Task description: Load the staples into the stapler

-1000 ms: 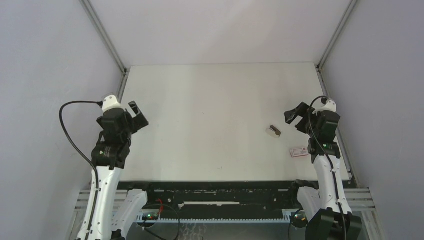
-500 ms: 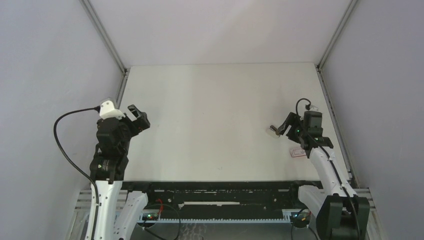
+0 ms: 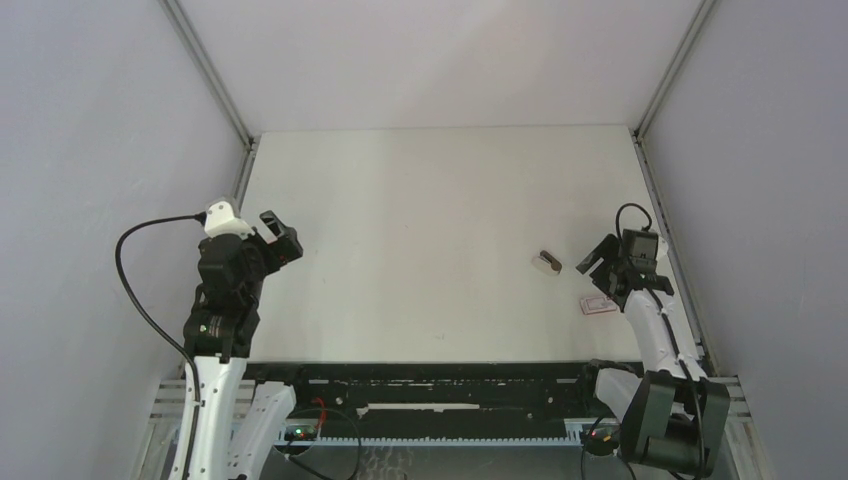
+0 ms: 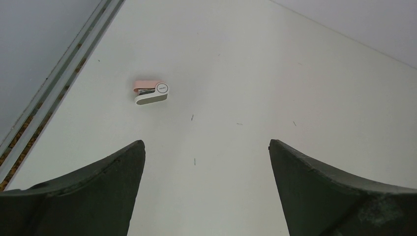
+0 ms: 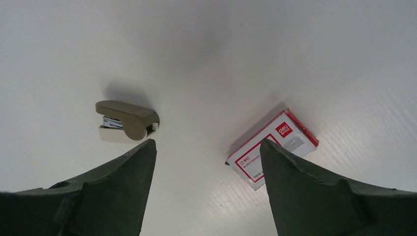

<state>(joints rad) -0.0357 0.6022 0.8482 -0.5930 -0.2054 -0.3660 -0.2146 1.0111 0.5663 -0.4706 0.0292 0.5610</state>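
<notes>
While the top view shows you the stapler only as a dark sliver right of centre on the table, slanting far-left to near-right, the right wrist view reveals its mouth pointing left, beside the box. Right gripper and left gripper gape, empty.

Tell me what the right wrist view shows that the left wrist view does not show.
Only the right wrist view: the white box with a red label, lying beside the stapler, and the open right gripper. Only the left wrist view: the table's edge rail and the open left gripper. Both: the stapler, lying untouched on the white table.
</notes>
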